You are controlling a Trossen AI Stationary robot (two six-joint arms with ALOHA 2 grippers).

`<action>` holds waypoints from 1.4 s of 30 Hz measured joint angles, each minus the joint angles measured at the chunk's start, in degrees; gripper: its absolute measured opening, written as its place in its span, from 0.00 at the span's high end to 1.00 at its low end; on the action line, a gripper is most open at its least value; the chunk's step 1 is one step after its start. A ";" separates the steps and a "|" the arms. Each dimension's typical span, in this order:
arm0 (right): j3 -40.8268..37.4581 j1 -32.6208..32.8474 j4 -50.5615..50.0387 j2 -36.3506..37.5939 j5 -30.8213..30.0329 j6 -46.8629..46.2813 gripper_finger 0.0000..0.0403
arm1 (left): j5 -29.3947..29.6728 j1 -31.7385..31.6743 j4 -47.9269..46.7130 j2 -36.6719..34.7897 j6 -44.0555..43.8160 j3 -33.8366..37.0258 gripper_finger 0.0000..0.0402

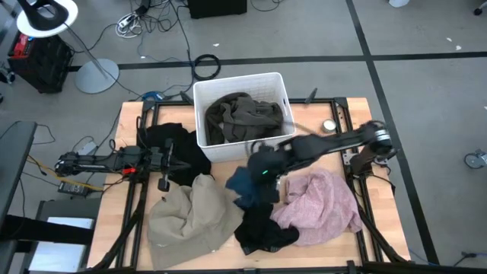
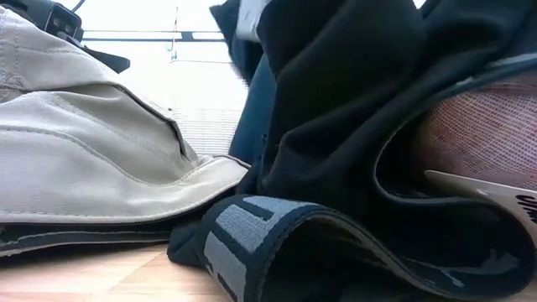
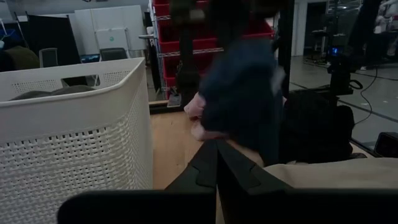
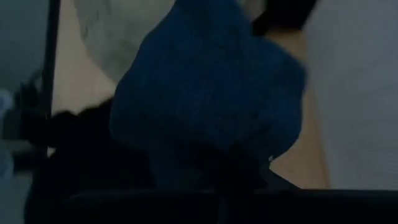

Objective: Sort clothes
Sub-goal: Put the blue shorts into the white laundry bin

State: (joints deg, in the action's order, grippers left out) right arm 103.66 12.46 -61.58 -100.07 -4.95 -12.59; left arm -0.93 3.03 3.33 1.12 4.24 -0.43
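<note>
My right gripper [image 1: 262, 169] hangs over the table's middle, shut on the teal-blue garment [image 1: 247, 186], which droops below it [image 3: 242, 93]. Around it lie the beige garment [image 1: 190, 217], the pink one [image 1: 319, 205] and a black one [image 1: 262, 228]. A second black one [image 1: 179, 148] lies left of the white bin [image 1: 242, 80]. The olive-green garment [image 1: 243, 114] lies inside the bin. My left gripper [image 3: 217, 168] is shut and held level at the table's left, touching nothing. My right gripper holds the teal-blue garment by a bunched upper part [image 4: 211, 155], coming at it slanting down from the table's right. The dark fingers and the cloth itself hide the place of contact. The garment hangs slack below the fingers. Other clothes hide its lower end.
The white bin stands at the table's far middle, just beyond my right gripper. Clothes cover most of the near half of the table. Bare wood [image 1: 129, 125] shows at the far left corner. Black frame rails [image 1: 358, 175] run along the table's sides.
</note>
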 joint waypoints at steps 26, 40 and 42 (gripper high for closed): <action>0.11 -17.50 30.54 21.56 -6.15 12.97 1.00 | 0.00 0.00 -0.01 -0.01 -0.01 0.01 0.99; 0.09 -25.90 27.72 12.19 0.24 12.09 1.00 | 0.00 0.00 0.00 -0.01 -0.01 0.00 0.99; 0.09 -26.46 25.48 10.64 0.53 11.72 1.00 | 0.00 0.00 0.00 -0.01 0.00 0.00 0.99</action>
State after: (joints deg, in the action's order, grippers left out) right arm 103.74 -14.00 -36.11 -89.43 -4.42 -0.87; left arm -0.93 3.03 3.33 1.11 4.24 -0.42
